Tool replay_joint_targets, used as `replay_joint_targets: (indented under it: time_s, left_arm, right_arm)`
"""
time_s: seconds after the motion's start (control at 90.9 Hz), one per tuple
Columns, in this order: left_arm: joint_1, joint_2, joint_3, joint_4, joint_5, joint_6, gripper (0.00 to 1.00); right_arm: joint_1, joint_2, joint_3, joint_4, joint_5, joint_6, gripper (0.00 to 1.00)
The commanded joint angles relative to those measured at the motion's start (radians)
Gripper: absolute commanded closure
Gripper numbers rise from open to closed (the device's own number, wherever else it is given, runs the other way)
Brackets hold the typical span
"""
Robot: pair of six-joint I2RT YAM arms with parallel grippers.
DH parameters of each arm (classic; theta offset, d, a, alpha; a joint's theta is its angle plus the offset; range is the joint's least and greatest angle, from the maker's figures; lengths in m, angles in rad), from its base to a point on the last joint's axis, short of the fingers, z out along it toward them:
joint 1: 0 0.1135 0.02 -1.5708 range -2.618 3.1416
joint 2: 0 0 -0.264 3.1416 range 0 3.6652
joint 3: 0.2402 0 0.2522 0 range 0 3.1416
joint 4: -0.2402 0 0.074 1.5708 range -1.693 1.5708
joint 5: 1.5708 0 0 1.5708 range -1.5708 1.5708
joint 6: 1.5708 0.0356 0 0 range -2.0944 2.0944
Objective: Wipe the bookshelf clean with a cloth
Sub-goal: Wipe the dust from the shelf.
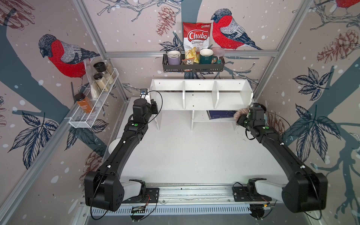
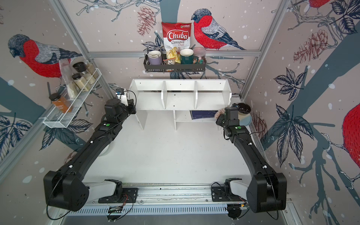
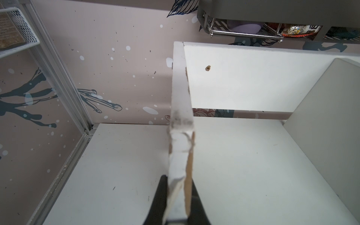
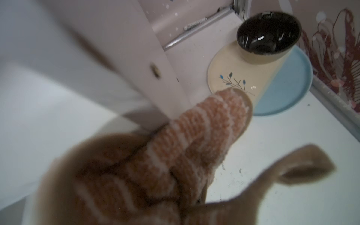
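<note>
Nearest the right wrist camera, the striped tan cloth (image 4: pixel 194 140) was bunched over the right gripper (image 1: pixel 241 117). Its fingers were clenched on the fabric, which hid them from sight. The cloth's folded tip appeared to press on the outer face of the right end panel of the bookshelf (image 1: pixel 200 101). Judging from that, the step in hand was wiping this side panel. It would go best with the fold laid flat on the board and drawn along its height, steering clear of the two-tone plate (image 4: pixel 282 87) and the black bowl (image 4: pixel 268 33) on it, just beyond. Across the unit, the left gripper (image 3: pixel 178 187) was clamped on the front edge of the left end panel, apparently bracing the shelf against the push. Both arms reached forward from the near rail (image 1: pixel 194 191), elbows bowed outward, wrists turned inward at the shelf's two ends.
</note>
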Motion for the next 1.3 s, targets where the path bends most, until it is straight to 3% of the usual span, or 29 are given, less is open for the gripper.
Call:
replay_joint_targets:
  time_s: [0.0, 0.132, 0.341, 0.572, 0.759, 1.056, 1.288]
  left_arm:
    - [-0.001, 0.006, 0.006, 0.003, 0.101, -0.074, 1.00]
    - [-0.002, 0.008, 0.006, 0.004, 0.118, -0.071, 1.00]
    - [-0.005, 0.010, 0.006, 0.000, 0.118, -0.069, 1.00]
    - [-0.010, 0.009, 0.002, -0.002, 0.112, -0.057, 1.00]
    - [-0.018, 0.006, 0.002, -0.003, 0.109, -0.051, 1.00]
    - [-0.023, -0.001, -0.004, -0.004, 0.106, -0.040, 1.00]
    - [-0.024, -0.002, -0.007, -0.002, 0.099, -0.042, 1.00]
  right_arm:
    - [-0.035, 0.051, -0.075, 0.108, -0.092, 0.039, 1.00]
    - [-0.026, 0.044, -0.055, 0.093, -0.111, 0.027, 1.00]
    - [-0.015, -0.086, 0.047, -0.003, 0.003, -0.003, 1.00]
    - [0.013, 0.016, -0.101, 0.115, 0.050, -0.008, 1.00]
    - [0.170, 0.070, -0.139, 0.206, 0.086, -0.029, 1.00]
    - [0.511, 0.230, 0.019, 0.281, 0.169, -0.020, 1.00]
    - [0.678, 0.419, 0.177, 0.306, 0.178, 0.023, 1.00]
